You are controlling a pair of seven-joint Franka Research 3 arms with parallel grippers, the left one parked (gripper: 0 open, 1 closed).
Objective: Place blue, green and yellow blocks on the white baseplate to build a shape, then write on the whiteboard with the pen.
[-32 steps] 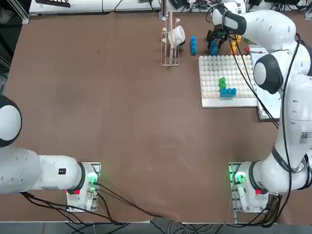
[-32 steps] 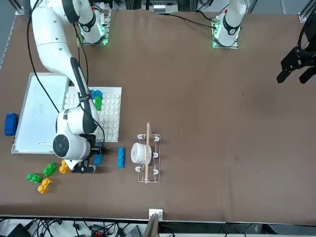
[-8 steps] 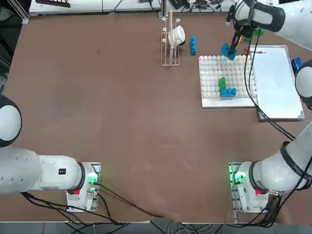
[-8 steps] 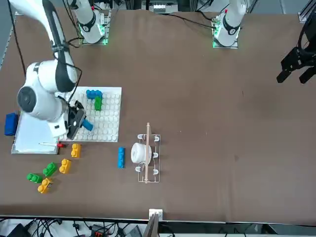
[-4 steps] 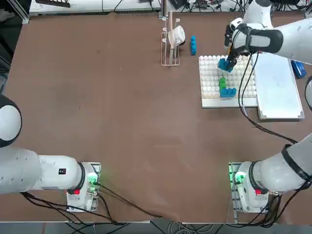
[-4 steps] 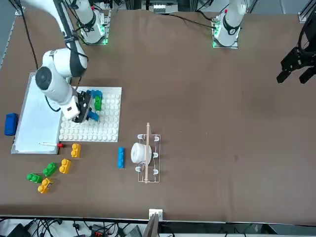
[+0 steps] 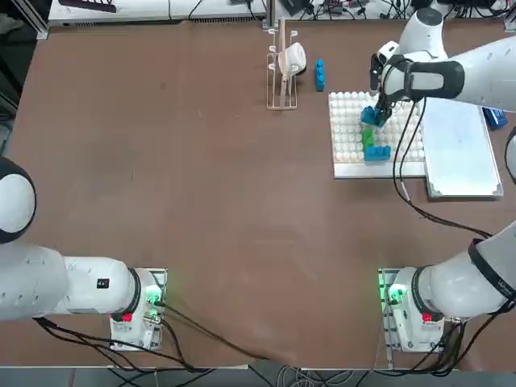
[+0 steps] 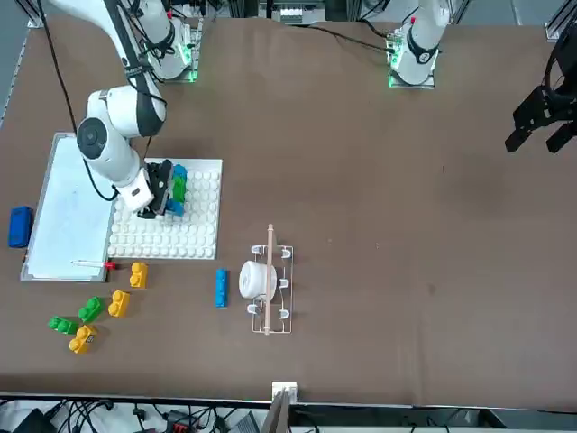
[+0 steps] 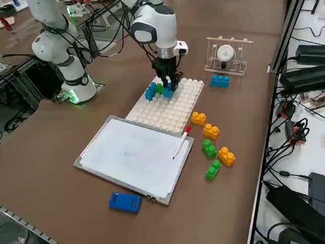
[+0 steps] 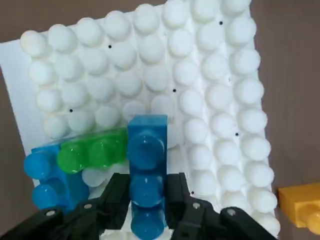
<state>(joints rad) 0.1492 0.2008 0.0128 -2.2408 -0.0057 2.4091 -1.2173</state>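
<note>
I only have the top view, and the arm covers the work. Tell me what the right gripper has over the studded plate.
Observer: The wrist view shows the right gripper shut on a blue block. The block lies crosswise at one end of the green block on the white baseplate. I cannot tell whether it is pressed down yet.
Operator: Count the loose blocks the arm hides from me.
Observer: The front view shows three yellow blocks and two loose green blocks. They lie on the table past the baseplate's far edge.
</note>
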